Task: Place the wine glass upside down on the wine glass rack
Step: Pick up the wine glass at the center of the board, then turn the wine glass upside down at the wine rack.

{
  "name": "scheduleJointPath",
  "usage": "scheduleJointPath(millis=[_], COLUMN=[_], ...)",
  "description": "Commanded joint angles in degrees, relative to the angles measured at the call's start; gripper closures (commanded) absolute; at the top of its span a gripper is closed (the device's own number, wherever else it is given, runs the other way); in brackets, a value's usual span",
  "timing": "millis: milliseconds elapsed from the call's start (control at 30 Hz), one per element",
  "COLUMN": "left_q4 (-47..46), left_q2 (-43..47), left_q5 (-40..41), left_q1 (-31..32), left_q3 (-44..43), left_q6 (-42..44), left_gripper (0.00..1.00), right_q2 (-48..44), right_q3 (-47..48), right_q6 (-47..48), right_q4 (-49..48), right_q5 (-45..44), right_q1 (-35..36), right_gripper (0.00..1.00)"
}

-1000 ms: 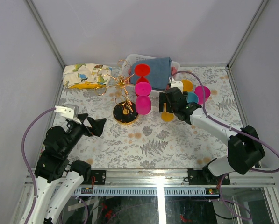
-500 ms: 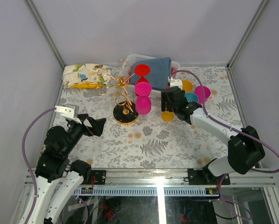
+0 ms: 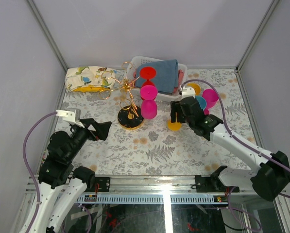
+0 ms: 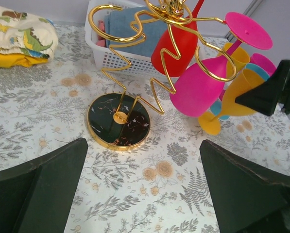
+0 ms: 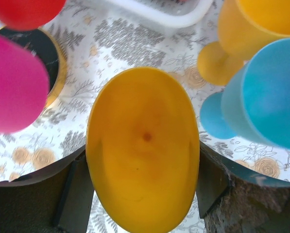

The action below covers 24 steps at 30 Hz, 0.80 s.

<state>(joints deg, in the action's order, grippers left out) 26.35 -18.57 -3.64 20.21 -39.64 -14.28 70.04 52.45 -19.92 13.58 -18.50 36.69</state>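
From the top camera, my right gripper (image 3: pixel 176 112) sits just right of the wine glass rack (image 3: pixel 130 119), clamped on the bowl of the yellow wine glass (image 3: pixel 174 125). I judge the bowl grip leaves stem and foot free to slide into a loop. The left gripper (image 3: pixel 98 127) hangs spread wide and holds nothing, near-left of the rack, probably parked clear of the approach.

The left wrist camera adds height. A pink glass (image 4: pixel 198 87) and a red glass (image 4: pixel 176 46) hang bowl-down on the rack, and one loop arm on its far-left side is bare. My yellow glass leans, but I cannot tell whether its foot is off the table (image 4: pixel 135 194).

The right wrist camera shows the contact. The fingers (image 5: pixel 72 191) press both flanks of the bowl, and a blue glass (image 5: pixel 271 97) crowds the side away from the rack.
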Motion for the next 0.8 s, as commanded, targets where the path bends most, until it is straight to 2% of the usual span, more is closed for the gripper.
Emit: scheduleJointPath(millis=[0, 267, 400, 533, 633, 767], left_q4=[-3.45, -4.99, -5.46, -8.08, -10.46, -14.12], left_q2=[-2.09, -3.24, -6.74, -7.28, -8.39, -11.14], left_q5=[-1.67, -7.89, -13.56, -14.45, -12.88, -2.76], left_q1=[0.18, 0.19, 0.24, 1.32, 5.55, 19.35], left_q3=[0.58, 1.78, 1.35, 3.20, 4.43, 5.69], left_q6=[-7.78, -9.67, -10.47, -13.13, -14.79, -15.86], left_gripper=[0.00, 0.00, 0.00, 0.00, 0.00, 0.00], right_q2=[-4.35, -10.95, -12.98, -15.22, -15.74, -15.86], right_q3=[-0.50, -3.12, -3.65, -4.17, -4.39, -4.46], right_q6=[-0.85, -4.51, -5.35, -6.10, -6.20, -6.41], right_q4=[3.53, 7.58, 8.65, 8.75, 8.81, 8.83], right_q5=[-3.82, -6.46, -6.03, -6.60, -6.74, -6.46], right_q1=[5.58, 11.83, 12.93, 13.06, 12.98, 13.05], right_gripper=[0.43, 0.43, 0.43, 0.43, 0.43, 0.43])
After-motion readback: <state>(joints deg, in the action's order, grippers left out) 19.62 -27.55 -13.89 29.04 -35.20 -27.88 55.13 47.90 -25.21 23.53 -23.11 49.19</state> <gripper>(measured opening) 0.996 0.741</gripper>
